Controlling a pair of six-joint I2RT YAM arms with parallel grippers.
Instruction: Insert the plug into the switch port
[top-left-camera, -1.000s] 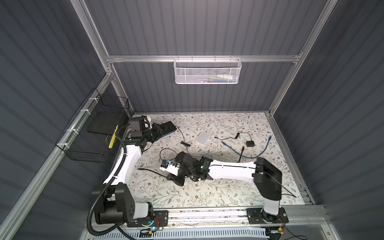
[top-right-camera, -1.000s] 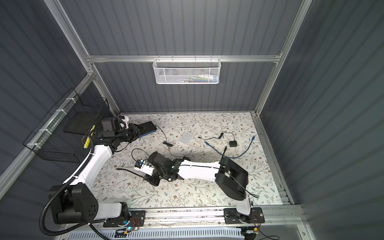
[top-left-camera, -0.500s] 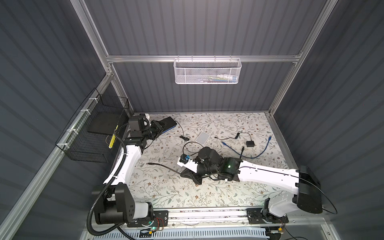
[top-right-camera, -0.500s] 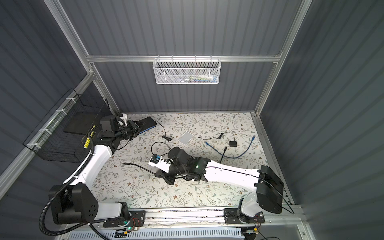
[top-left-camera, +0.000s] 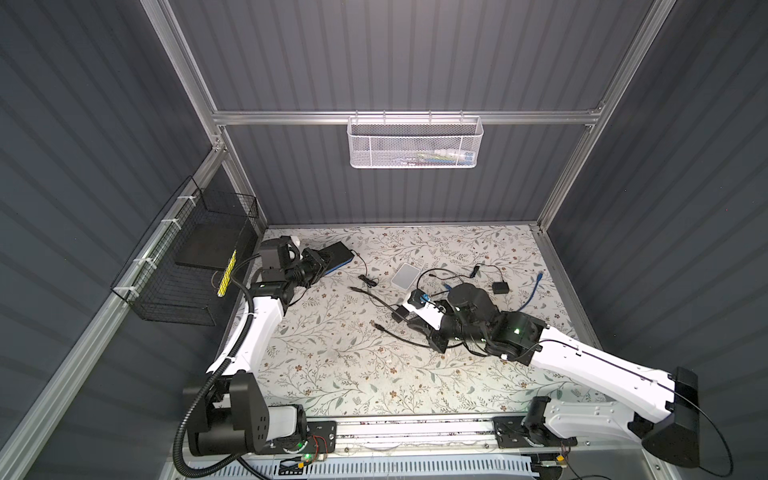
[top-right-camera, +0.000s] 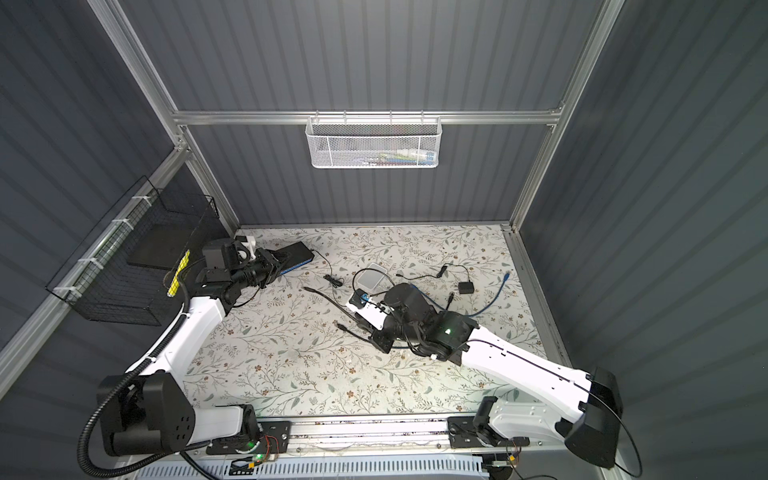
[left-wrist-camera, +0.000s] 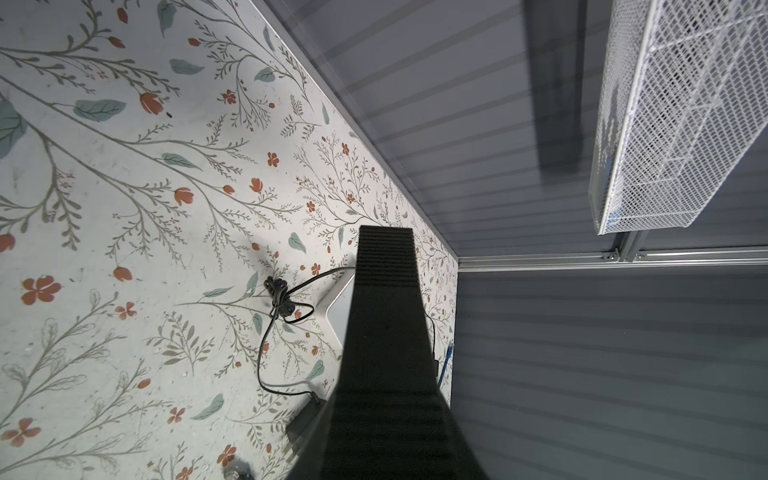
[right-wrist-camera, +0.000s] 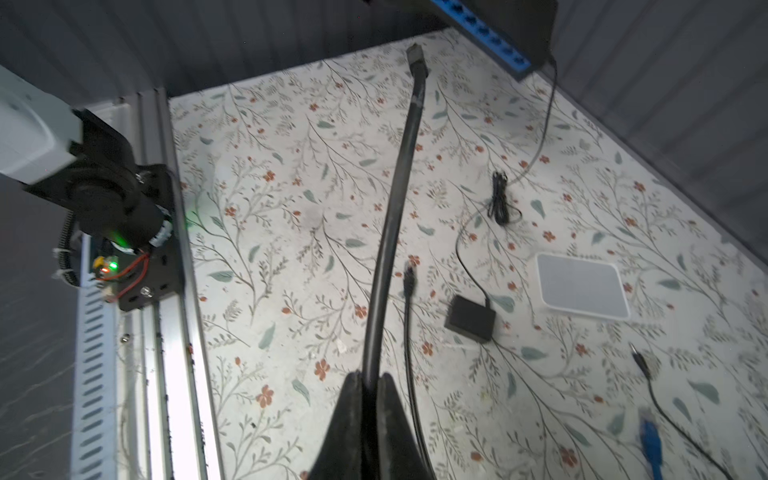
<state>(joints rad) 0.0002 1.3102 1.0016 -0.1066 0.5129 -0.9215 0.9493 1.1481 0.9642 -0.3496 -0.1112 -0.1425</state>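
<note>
Left hand (top-left-camera: 321, 266) and right hand (right-wrist-camera: 370, 380) both clamped.

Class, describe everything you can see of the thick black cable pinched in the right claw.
The black cable is thick, smooth and rubbery-looking. The right claw is shut on it partway along. Beyond the grip it arches freely through the air, ending in a squarish dark plug. That plug points toward the blue-faced switch without touching it.
</note>
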